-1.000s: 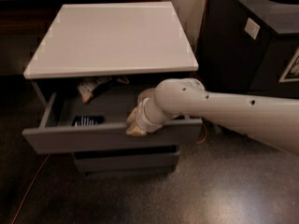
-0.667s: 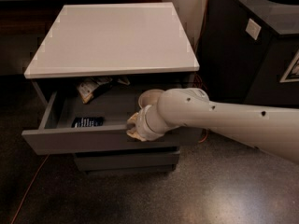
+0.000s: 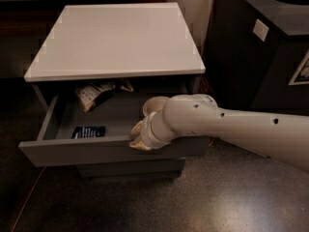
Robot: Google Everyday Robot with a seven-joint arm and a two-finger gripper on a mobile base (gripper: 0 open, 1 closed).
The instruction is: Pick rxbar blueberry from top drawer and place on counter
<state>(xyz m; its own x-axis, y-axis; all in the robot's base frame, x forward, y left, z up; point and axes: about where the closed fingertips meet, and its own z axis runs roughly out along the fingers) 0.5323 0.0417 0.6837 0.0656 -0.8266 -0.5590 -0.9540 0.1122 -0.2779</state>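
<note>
Lying flat near the front-left corner of the pulled-out top drawer (image 3: 77,156), the rxbar blueberry (image 3: 89,131) is apart from the gripper (image 3: 138,140). The gripper sits to the bar's right, at the upper edge of the drawer front, and it is partly open. A tan-and-white snack bag (image 3: 94,93) lies at the drawer's back. What looks like a white bowl (image 3: 153,104) peeks out behind the arm (image 3: 231,129). The white counter (image 3: 118,37) is above.

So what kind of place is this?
Probably an office snack area: white counter over the open top drawer holding an rxbar blueberry, plus a black round-holed bin. The gripper sits at the drawer front.
</note>
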